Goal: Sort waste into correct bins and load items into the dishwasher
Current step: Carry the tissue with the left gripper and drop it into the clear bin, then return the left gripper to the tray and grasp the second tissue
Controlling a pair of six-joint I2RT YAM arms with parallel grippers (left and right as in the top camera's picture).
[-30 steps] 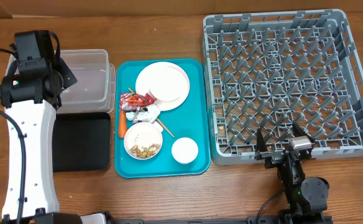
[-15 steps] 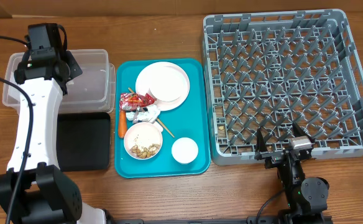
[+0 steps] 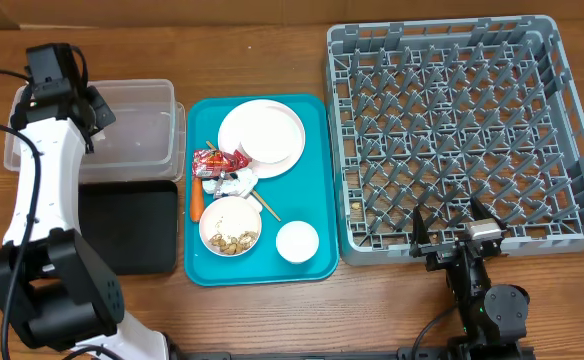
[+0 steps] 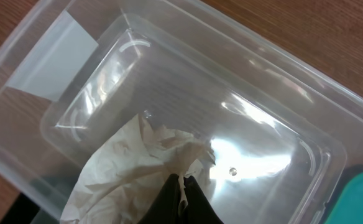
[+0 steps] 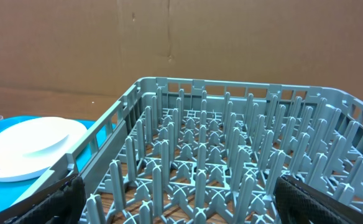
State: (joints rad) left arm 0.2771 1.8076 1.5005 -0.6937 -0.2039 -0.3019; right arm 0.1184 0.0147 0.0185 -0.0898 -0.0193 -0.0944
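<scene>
My left gripper [image 4: 183, 182] is shut on a crumpled white paper wad [image 4: 132, 168], held over the clear tub [image 4: 275, 93]. From overhead the left gripper [image 3: 92, 112] hangs over the left part of that tub [image 3: 147, 140], with the black tray [image 3: 127, 225] in front of it. On the teal tray lie a red wrapper [image 3: 212, 160], another paper wad [image 3: 234, 182], a carrot [image 3: 196, 203], a plate [image 3: 262, 135], a bowl of nut scraps [image 3: 230, 225], a small cup [image 3: 297, 241] and a chopstick [image 3: 267, 208]. My right gripper [image 3: 452, 235] stands open at the grey dish rack's [image 3: 442, 25] near edge.
The teal tray [image 3: 312, 180] sits between the bins and the rack. In the right wrist view the rack's pegs [image 5: 231, 85] fill the space ahead of the right gripper [image 5: 181, 199], and the plate [image 5: 26, 146] shows at the left. A small scrap lies inside the rack [image 3: 358, 207].
My left arm has come down over the clear tub. The right arm has not moved.
</scene>
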